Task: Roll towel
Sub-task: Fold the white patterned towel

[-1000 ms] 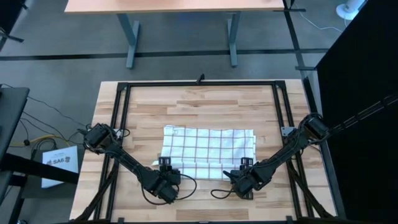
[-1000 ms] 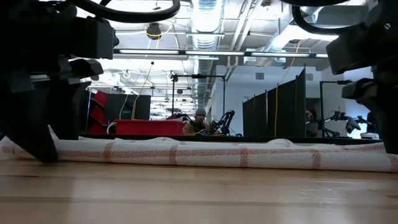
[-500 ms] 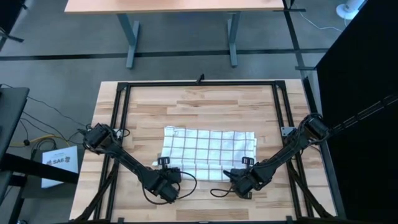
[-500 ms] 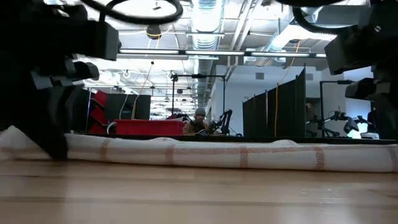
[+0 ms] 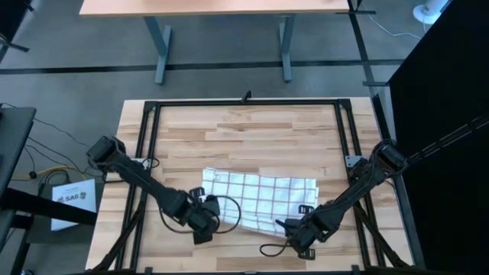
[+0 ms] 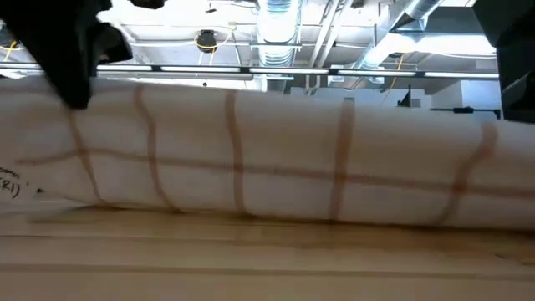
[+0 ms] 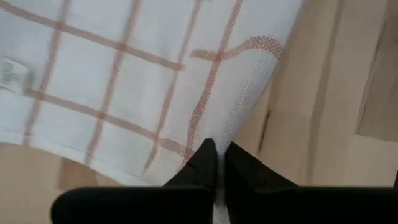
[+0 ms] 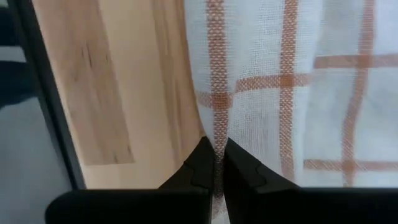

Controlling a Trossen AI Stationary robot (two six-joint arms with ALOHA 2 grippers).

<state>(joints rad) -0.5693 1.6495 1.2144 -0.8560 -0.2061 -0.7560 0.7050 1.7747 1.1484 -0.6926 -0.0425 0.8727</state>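
The thin white cloth towel [image 5: 260,196] with its reddish-brown grid of check lines lies on the pale wooden plank worktop [image 5: 252,130], in the near half of it, between the two dark arms. In the high view it spreads from its far edge toward the near edge of the worktop, where both near corners are drawn up into the claws.

The left claw [image 5: 210,216] sits at the towel's near left corner. In the left wrist view its two dark fingers [image 7: 200,165] are pressed together with only a thin strip of cloth between them, pinching the towel's hem [image 7: 239,118]; the checked cloth runs away from the fingertips over the wood, and a small white tag [image 7: 12,73] shows at another corner of the cloth.

The right claw [image 5: 299,227] sits at the towel's near right corner. In the right wrist view its fingers [image 8: 204,163] are likewise closed tight on the towel's edge, a woven reddish-brown stripe [image 8: 216,68] running straight up from between the tips, with bare wood and the black frame rail [image 8: 46,93] beside the cloth.

In the low view the towel [image 6: 276,159] fills most of the width, raised off the worktop as a long white band crossed by upright check lines, its lower edge just above the wood. A dark part of one arm [image 6: 71,50] overlaps its upper end on one side.
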